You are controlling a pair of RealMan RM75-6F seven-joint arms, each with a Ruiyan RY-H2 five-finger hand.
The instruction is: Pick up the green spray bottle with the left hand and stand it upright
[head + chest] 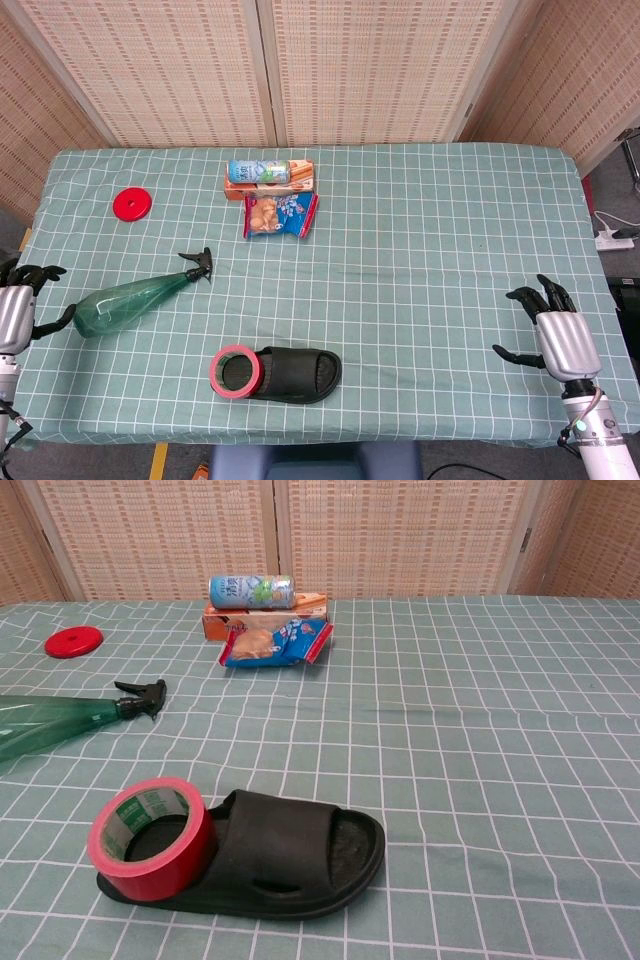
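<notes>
Woven screens back a green checked surface [420, 250]. The green spray bottle [128, 302] lies flat at nine o'clock, ready for pickup. The left hand [18, 300] waits beside its base, fingers spread; the right hand [555, 330] idles likewise at four.

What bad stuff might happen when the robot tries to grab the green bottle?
The green spray bottle lies on its side near the table's left edge, so the left hand might roll it away or off. It is long and smooth, so it could slip or tip when stood up. The tape roll sits nearby.
</notes>
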